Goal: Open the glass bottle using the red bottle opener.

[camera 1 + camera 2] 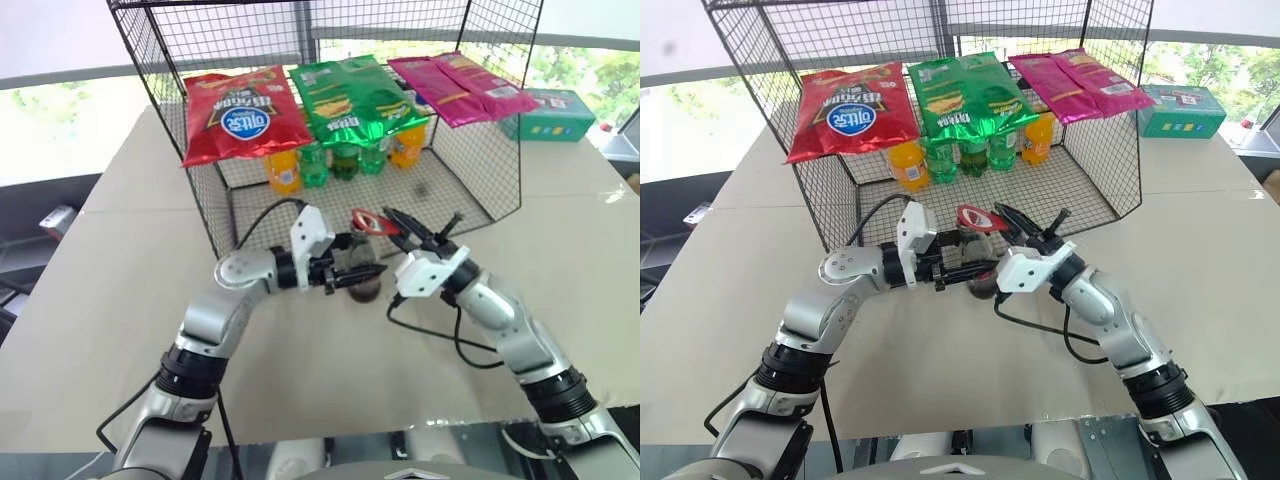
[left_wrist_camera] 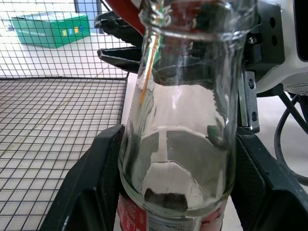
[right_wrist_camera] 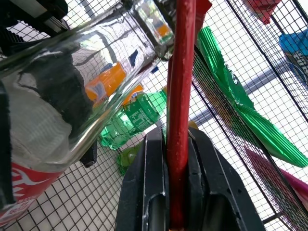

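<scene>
We count one bottle (image 2: 178, 159) standing on the table (image 1: 120, 300), clasped between our left gripper (image 1: 352, 272) fingers; one opener (image 3: 180, 110), pinched tight in our right gripper (image 1: 1025, 232), sits at its mouth.

A wide beige worktop (image 1: 120, 270) fills the scene, lit by bright daylight. On it stands a black wire cage (image 1: 470, 180), open toward the near side. Against the cage's back wall stand orange and green soda bottles (image 1: 340, 160), and above them hang a red chip bag (image 1: 240, 112), a green chip bag (image 1: 352, 98) and a pink chip bag (image 1: 460, 88). Just right of the cage lies a green box (image 1: 548, 112). Beyond the cage are windows (image 1: 60, 100) with greenery outside.
</scene>
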You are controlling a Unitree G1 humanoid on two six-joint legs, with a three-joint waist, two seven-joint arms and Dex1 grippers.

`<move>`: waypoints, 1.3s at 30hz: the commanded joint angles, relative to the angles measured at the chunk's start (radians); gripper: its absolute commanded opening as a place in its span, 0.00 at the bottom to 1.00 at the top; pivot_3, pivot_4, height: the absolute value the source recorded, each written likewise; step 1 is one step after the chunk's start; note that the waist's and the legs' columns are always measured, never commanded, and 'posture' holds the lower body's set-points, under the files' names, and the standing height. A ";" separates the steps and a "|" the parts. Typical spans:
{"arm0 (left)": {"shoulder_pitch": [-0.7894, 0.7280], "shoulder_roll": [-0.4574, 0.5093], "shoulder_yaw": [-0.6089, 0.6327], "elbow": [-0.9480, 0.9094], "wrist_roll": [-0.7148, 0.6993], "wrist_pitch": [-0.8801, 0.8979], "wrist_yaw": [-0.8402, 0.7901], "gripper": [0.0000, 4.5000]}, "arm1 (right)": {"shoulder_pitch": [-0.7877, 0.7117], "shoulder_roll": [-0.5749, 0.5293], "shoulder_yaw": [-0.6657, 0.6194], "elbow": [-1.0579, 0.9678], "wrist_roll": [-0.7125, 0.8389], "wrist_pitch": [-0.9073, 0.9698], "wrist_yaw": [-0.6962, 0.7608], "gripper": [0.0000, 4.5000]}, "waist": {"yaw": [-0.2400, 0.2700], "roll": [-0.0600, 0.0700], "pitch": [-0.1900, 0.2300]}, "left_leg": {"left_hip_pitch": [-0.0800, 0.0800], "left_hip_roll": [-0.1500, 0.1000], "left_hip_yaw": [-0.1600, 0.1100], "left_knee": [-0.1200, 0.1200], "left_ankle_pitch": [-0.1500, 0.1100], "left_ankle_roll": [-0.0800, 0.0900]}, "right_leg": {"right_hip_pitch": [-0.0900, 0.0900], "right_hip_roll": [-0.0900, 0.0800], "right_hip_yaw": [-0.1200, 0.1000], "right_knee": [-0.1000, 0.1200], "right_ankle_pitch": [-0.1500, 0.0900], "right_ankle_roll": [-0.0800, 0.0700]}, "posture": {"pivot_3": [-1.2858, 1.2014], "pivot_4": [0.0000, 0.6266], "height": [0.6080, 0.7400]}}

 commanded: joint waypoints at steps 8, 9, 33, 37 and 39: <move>0.008 0.004 0.037 -0.064 -0.050 -0.007 -0.006 0.53 | 0.039 -0.038 0.020 0.070 -0.044 0.028 0.030 0.00 | 0.000 0.000 0.000 | 0.000 0.000 0.000 -0.005 0.000 0.000 | 0.000 0.000 0.000 -0.005 0.000 0.000 | 0.52 0.24 1.00; 0.010 0.005 0.039 -0.066 -0.052 -0.008 -0.006 0.53 | 0.041 -0.039 0.019 0.069 -0.045 0.028 0.029 0.00 | 0.000 0.000 0.000 | 0.000 0.000 0.000 -0.005 0.000 0.000 | 0.000 0.000 0.000 -0.005 0.000 0.000 | 0.52 0.24 1.00; 0.017 0.010 0.048 -0.077 -0.080 0.007 -0.003 0.33 | 0.058 -0.037 0.010 0.044 -0.044 0.037 0.032 0.00 | 0.001 0.000 -0.001 | 0.001 0.000 0.001 -0.005 0.000 0.000 | 0.002 0.000 0.000 -0.007 0.000 0.000 | 0.52 0.24 1.00; 0.022 0.010 0.036 -0.078 -0.075 0.007 -0.007 0.33 | 0.067 -0.024 0.017 0.035 -0.034 0.034 0.031 0.00 | 0.001 0.000 -0.001 | 0.002 0.000 0.001 -0.005 0.000 0.000 | 0.002 0.000 0.000 -0.007 0.000 0.000 | 0.52 0.24 1.00; 0.024 0.013 0.030 -0.076 -0.068 0.007 -0.008 0.33 | 0.074 -0.018 0.025 0.033 -0.037 0.037 0.032 0.00 | 0.001 0.000 -0.001 | 0.002 0.000 0.001 -0.005 0.000 0.000 | 0.002 0.000 0.000 -0.007 0.000 0.000 | 0.52 0.24 1.00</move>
